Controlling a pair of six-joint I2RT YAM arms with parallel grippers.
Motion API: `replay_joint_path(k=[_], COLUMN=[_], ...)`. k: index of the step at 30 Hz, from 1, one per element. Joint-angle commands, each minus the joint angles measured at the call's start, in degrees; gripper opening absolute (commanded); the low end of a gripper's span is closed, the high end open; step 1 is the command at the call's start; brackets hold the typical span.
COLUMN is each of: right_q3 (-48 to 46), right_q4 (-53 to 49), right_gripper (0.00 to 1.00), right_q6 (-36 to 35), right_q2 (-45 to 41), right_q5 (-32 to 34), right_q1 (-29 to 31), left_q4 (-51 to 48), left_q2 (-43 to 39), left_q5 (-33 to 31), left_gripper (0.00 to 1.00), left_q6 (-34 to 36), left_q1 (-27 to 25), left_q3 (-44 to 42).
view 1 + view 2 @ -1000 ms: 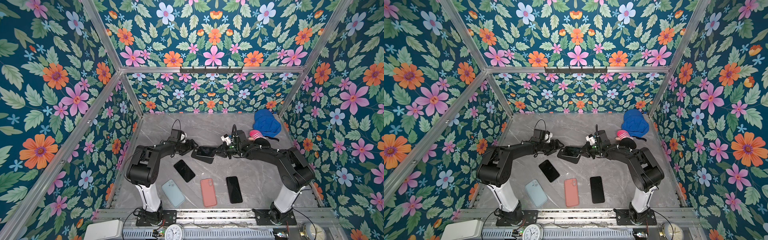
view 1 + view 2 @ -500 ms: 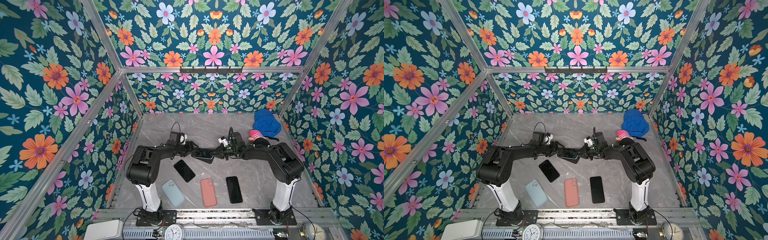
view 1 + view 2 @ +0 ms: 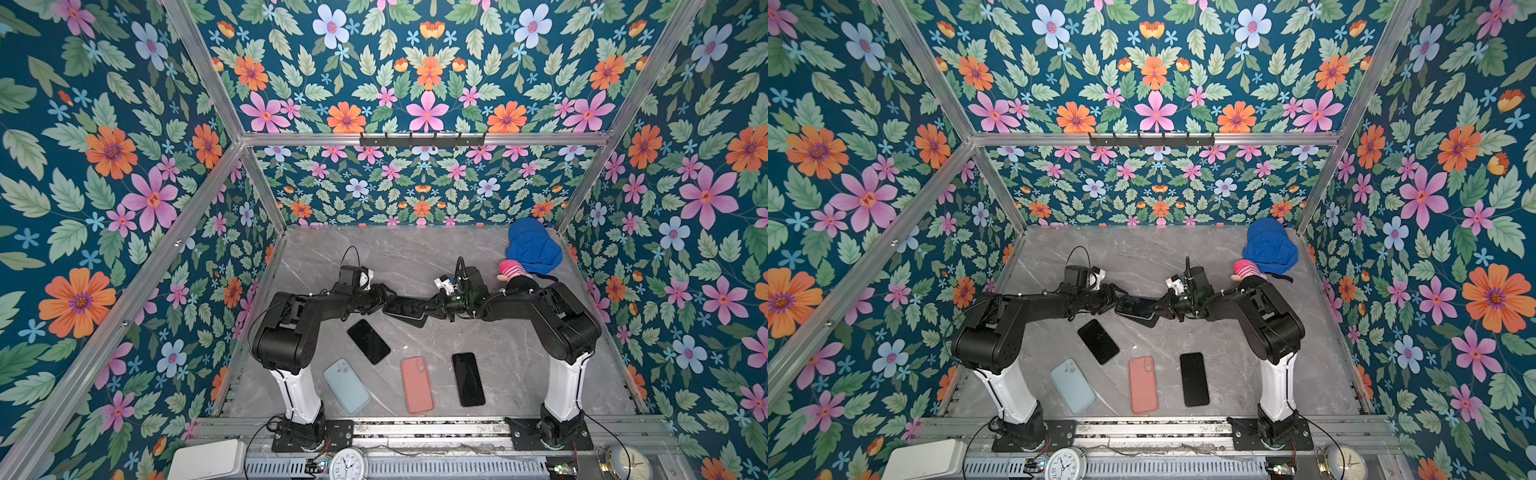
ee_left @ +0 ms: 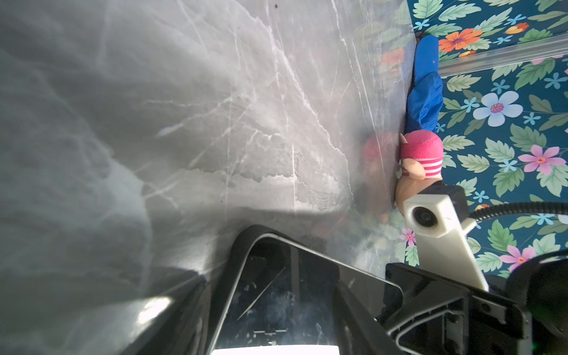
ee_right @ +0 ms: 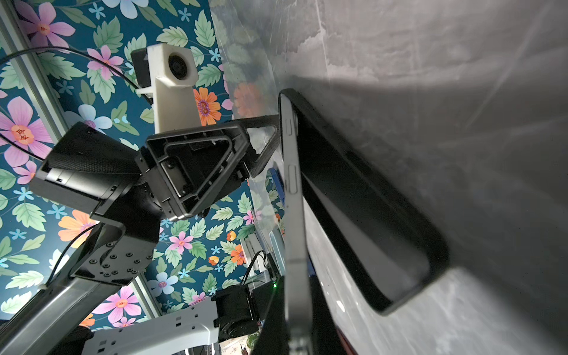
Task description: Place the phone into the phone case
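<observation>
Centre frame: your right gripper (image 3: 429, 309) pinches the phone (image 3: 402, 306) by one edge, tilted over the phone case (image 3: 412, 323) — left gripper (image 3: 385, 301) part open — bare table (image 3: 415, 257) above.

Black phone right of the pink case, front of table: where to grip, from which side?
Probably pinch the black phone across its long edges at mid-length, coming straight down. It lies flat on the table, so only the thin edges offer purchase, and bare table shows either side.
</observation>
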Motion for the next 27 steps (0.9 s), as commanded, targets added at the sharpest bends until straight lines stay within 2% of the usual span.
replay_joint_path(k=[1,7,10,14,27], right_q3=[0.2,1.4,2.5,5.2,14.5], right_q4=[-3.0,-8.2,-14.8,-24.9,-45.8], right_gripper=[0.0,0.0,0.02,0.16,0.56], right_q6=[0.8,-1.1,-3.5,-7.3,-15.0], right_q2=[0.9,1.6,1.5,0.5,-3.2], right_q5=[1.9,4.4,6.5,10.4,18.8], right_q1=[0.5,1.3,1.4,1.8,3.1], left_q4=[-5.7,-4.2,-3.3,-1.9,-5.1], left_q2=[0.0,0.3,0.4,0.2,-1.6], left_q5=[-0.6,0.0,0.3,0.7,-0.4], left_gripper=[0.65,0.65,0.65,0.65,0.65], left_q6=[-0.5,-1.2,-1.6,-2.3,0.4], left_q1=[-0.1,-0.3,-0.4,-0.5,0.0], left_q3=[-0.9,-1.5,-1.6,-2.1,-2.1])
